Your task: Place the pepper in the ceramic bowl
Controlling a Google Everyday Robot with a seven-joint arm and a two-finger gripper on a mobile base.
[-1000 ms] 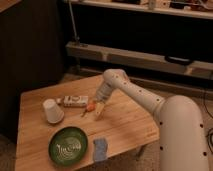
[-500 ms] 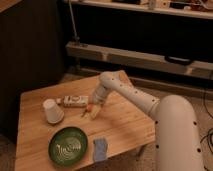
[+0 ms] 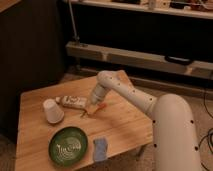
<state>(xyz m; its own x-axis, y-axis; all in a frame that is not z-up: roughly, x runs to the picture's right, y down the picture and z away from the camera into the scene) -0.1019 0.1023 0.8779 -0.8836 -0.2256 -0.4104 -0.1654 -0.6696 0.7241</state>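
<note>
The pepper is a small orange sliver held between the gripper's fingers. My gripper is down near the table surface, closed on the pepper, right of the white box's end. The ceramic bowl is dark green with pale rings inside. It stands near the table's front edge, below and left of the gripper, with nothing in it.
A white upturned cup stands left of the gripper. A white rectangular box lies between the cup and the gripper. A blue sponge lies right of the bowl. A dark cabinet and shelving stand behind the table.
The arm has moved slightly left, and the gripper has closed on the pepper. The bowl, cup and sponge have not moved; the box has turned slightly.
</note>
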